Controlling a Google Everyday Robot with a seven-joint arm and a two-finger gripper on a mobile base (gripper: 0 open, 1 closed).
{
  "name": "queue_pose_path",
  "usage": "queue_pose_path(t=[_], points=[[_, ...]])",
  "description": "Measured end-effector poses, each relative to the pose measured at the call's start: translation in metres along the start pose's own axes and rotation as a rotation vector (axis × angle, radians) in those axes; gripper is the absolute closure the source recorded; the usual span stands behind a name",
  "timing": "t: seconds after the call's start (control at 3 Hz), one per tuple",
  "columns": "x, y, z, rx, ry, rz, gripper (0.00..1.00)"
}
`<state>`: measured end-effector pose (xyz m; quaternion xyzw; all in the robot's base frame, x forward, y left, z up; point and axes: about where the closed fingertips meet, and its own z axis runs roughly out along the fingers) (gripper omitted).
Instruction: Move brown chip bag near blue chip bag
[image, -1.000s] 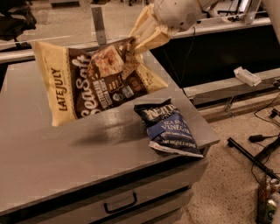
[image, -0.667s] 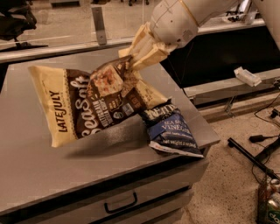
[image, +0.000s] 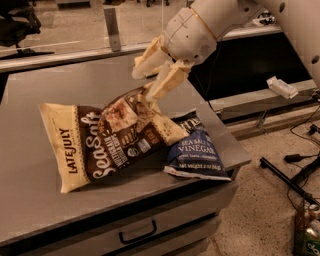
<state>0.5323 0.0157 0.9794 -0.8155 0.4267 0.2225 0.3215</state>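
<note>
The brown chip bag (image: 102, 142) lies on the grey cabinet top (image: 60, 85), cream "LATE JULY" edge to the left. Its right end rests against and partly over the blue chip bag (image: 197, 155), which lies at the cabinet's front right corner. My gripper (image: 143, 85) hangs just above the brown bag's upper right corner. Its cream fingers (image: 167, 80) are spread open with nothing between them; the lower fingertip is at or just above the bag's top edge.
The cabinet has a drawer with a handle (image: 137, 232) at the front. A glass partition and a post (image: 112, 25) stand behind. A low ledge (image: 265, 97), cables and a stand leg (image: 285, 177) are on the floor at the right.
The brown bag came down from the air onto the cabinet top beside the blue bag. The gripper has opened and let go of it and now sits just above it.
</note>
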Motion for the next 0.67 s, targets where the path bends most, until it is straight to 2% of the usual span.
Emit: queue_pose_path(t=[0.33,0.67], points=[[-0.0009,-0.0027,0.0019,0.006,-0.002,-0.002,0.00],[-0.0009,-0.0028,0.0019,0.006,-0.002,-0.002,0.00]])
